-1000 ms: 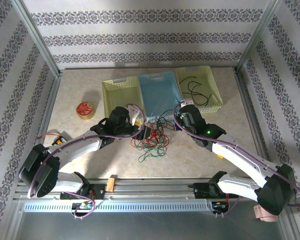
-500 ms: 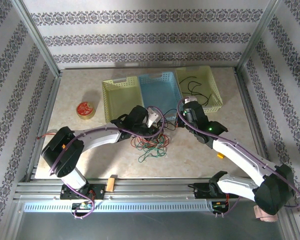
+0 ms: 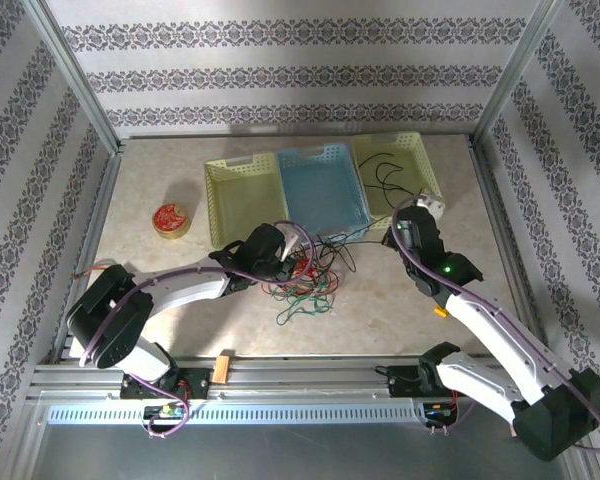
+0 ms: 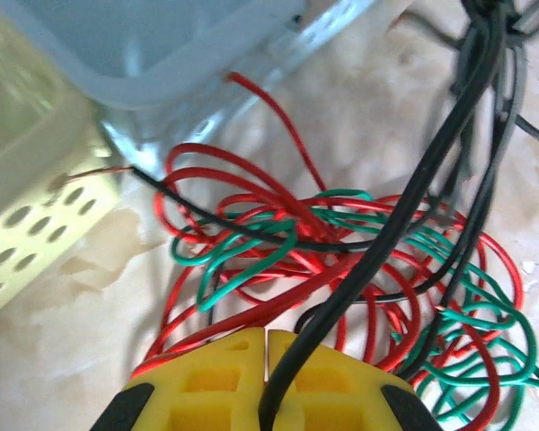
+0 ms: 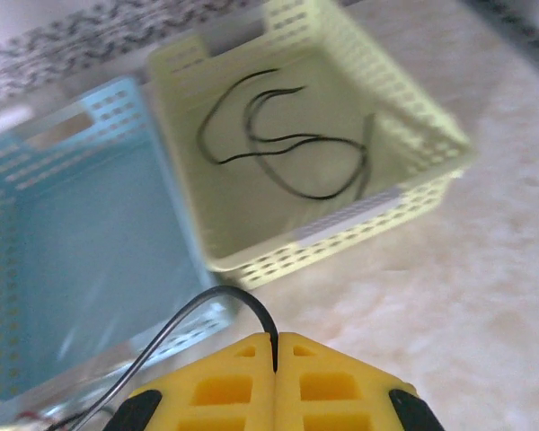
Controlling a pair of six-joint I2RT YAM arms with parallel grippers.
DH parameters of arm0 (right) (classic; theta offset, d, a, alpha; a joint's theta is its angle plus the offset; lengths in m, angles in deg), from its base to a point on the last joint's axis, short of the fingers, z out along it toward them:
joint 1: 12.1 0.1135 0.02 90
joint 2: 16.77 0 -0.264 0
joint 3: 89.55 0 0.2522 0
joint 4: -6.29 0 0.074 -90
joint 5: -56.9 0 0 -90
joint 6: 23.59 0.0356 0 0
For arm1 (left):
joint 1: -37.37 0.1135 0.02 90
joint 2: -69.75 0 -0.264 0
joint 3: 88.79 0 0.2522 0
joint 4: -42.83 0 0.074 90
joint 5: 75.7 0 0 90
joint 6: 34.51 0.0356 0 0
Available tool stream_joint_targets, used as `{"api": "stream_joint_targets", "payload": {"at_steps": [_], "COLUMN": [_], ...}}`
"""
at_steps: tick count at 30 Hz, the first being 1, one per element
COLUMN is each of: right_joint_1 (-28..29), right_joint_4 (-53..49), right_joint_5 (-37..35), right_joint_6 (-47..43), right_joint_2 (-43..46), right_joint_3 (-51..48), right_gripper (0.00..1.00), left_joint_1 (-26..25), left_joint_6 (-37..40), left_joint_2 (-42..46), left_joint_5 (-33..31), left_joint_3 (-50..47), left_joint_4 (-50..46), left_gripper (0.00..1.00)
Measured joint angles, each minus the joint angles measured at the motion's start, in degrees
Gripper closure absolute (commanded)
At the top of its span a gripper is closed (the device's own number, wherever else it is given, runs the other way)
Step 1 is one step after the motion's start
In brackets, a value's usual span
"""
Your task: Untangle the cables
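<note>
The cables lie as a tangle (image 3: 305,285) of red, green and black strands on the table in front of the baskets. Seen close, the tangle (image 4: 341,260) sits just beyond my left gripper (image 4: 268,334), whose yellow fingers are shut with a black cable running down into the seam between them. From above, the left gripper (image 3: 296,256) sits at the tangle's left edge. My right gripper (image 5: 276,337) is shut on another black cable (image 5: 216,301) that leads back left to the tangle. From above, the right gripper (image 3: 427,206) is near the right yellow basket's front corner.
Three baskets stand in a row at the back: a yellow one (image 3: 242,200), a blue one (image 3: 325,190), and a yellow one (image 3: 432,180) holding loose black cables (image 5: 278,144). A red round tin (image 3: 170,219) sits at the left. Metal frame rails border the table.
My left gripper has gone from open to shut at the tangle. My right gripper has swung right toward the right yellow basket, drawing its black cable out of the tangle.
</note>
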Motion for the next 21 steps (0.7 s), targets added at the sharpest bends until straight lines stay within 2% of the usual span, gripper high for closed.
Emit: {"api": "stream_joint_targets", "payload": {"at_steps": [9, 21], "right_joint_1": [-7.9, -18.0], "right_joint_4": [-5.4, -7.7], "right_joint_5": [-6.0, -8.8], "right_joint_6": [2.4, -2.3], "right_joint_2": [5.1, 8.2], "right_joint_3": [-0.7, -0.5], "right_gripper": [1.0, 1.0], "left_joint_1": [1.8, 3.4], "left_joint_6": [-2.4, -3.0], "left_joint_2": [3.8, 5.3], "left_joint_5": [-2.7, -3.3], "left_joint_3": [-5.3, -6.6], "left_joint_4": [0.0, -0.2], "left_gripper": [1.0, 1.0]}}
